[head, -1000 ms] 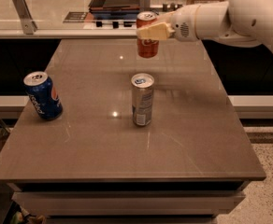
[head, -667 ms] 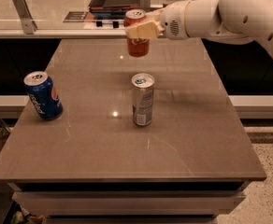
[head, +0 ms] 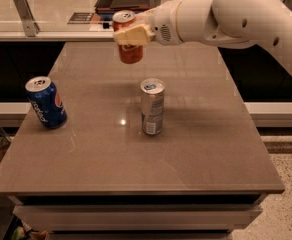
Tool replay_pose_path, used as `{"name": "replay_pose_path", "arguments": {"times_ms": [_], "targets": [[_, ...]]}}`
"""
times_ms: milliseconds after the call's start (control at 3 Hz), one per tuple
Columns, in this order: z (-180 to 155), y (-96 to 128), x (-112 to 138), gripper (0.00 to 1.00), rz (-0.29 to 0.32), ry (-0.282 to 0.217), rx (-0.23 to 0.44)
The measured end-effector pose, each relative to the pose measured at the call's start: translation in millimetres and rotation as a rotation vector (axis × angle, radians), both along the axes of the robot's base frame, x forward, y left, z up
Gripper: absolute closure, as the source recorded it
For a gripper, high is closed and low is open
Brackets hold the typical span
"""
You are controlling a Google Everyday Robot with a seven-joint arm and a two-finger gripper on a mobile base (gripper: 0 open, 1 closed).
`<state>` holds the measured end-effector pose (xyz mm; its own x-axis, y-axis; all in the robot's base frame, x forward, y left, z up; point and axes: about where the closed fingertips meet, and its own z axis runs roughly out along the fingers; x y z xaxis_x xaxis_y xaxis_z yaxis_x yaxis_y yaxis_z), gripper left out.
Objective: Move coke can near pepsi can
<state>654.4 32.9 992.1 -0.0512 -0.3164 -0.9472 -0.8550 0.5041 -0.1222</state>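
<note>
coke can (head: 130, 54) held aloft, clamped in gripper (head: 129, 34); over the last second it has travelled left, clear of the table (head: 196, 149); transfer under way, lowering not yet begun. pepsi can (head: 46, 103) stands below and well left of gripper, upright, glossy blue cylinder; slim silver can (head: 152, 106) below, slightly right, upright; tabletop smooth grey-brown, faintly reflective.

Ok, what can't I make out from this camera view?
Camera view: the gripper, shut on the coke can above the far side of the table, covers the can's lettering; its far finger is hidden behind the can.
The arm is cut off by the right edge.
The slim silver can's label is too small to read.
</note>
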Motion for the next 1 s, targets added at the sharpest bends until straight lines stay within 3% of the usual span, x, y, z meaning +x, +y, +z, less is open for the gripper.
{"name": "replay_pose_path", "arguments": {"times_ms": [1000], "targets": [[-14.2,46.8,-35.7,1.00,-0.045,-0.021,-0.030]]}}
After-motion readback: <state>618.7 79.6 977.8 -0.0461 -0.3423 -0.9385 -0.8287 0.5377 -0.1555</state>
